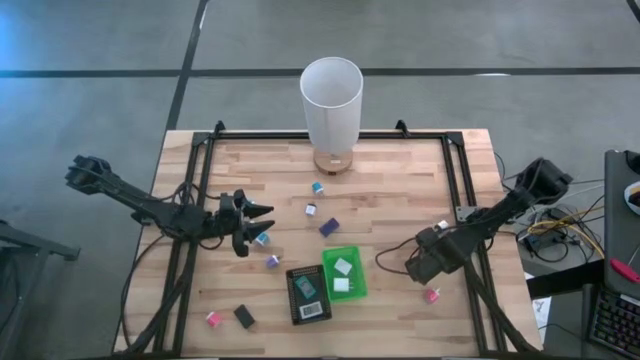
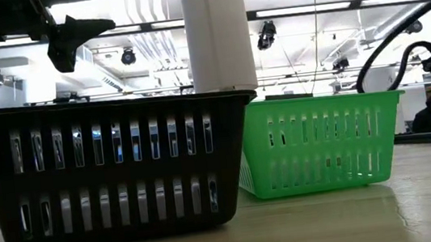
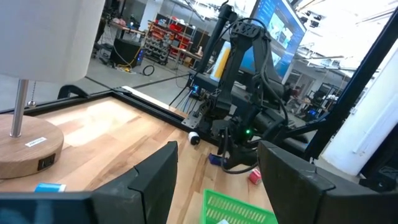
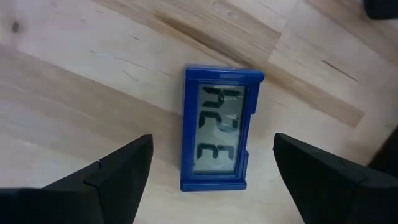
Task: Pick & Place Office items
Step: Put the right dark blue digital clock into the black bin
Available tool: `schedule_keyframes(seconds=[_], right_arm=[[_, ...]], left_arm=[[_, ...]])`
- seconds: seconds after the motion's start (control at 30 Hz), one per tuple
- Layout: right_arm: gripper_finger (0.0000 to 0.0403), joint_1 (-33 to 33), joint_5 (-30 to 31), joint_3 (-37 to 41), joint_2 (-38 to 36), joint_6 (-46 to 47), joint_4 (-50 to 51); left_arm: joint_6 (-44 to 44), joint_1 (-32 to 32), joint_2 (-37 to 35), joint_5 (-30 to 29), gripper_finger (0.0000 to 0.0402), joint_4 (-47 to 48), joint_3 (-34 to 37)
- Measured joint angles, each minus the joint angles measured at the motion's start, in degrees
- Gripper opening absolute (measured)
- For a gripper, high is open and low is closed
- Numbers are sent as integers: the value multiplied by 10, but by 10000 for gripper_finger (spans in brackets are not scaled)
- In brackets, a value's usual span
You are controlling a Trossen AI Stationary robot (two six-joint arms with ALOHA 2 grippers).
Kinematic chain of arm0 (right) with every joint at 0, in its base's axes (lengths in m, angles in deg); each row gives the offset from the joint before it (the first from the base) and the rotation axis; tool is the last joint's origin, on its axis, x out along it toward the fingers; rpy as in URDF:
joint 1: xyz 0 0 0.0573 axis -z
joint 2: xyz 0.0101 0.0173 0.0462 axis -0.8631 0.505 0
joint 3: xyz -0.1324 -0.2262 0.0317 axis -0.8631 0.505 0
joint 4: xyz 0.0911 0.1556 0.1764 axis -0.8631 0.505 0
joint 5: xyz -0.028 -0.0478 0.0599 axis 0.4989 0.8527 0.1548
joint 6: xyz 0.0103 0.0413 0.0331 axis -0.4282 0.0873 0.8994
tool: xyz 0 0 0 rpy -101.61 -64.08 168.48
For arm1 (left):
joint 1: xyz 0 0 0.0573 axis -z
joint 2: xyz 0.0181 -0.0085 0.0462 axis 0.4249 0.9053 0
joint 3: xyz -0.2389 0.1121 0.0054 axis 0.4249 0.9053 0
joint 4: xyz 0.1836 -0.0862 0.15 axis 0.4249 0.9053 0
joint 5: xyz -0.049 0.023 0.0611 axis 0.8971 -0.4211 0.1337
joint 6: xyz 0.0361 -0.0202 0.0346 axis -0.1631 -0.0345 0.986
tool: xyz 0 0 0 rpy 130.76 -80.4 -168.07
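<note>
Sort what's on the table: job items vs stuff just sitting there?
Job items:
- blue digital clock, between the open right gripper fingers
- pink block
- purple block
- teal block
- black block
- white blocks already in the green basket
- black basket

Just there:
- tall white cylinder on its wooden base

Your office items, scattered on the wood:
- blue clock point(image 4: 219, 127), flat, display up;
- two white blocks point(image 1: 343, 275) inside the green tray;
- pink pieces at 7 point(image 1: 213, 319) and 4 o'clock point(image 1: 432, 295);
- black block point(image 1: 244, 317) at 7;
- purple block point(image 1: 329, 227) near centre.
</note>
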Motion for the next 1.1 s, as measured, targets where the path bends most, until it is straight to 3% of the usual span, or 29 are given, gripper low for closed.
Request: schedule_keyframes(seconds=[0.63,0.77,1.0,1.1], right_arm=[[322,0,-1,9,0,17,-26],[283,0,-1,9,1,17,-33],[152,1,1,9,1,5,-51],[141,1,1,9,1,-3,-53]], left_arm=[[-7,0,0,2,227,0,0],[-7,0,0,2,227,0,0],[-7,0,0,2,227,0,0],[-7,0,0,2,227,0,0]])
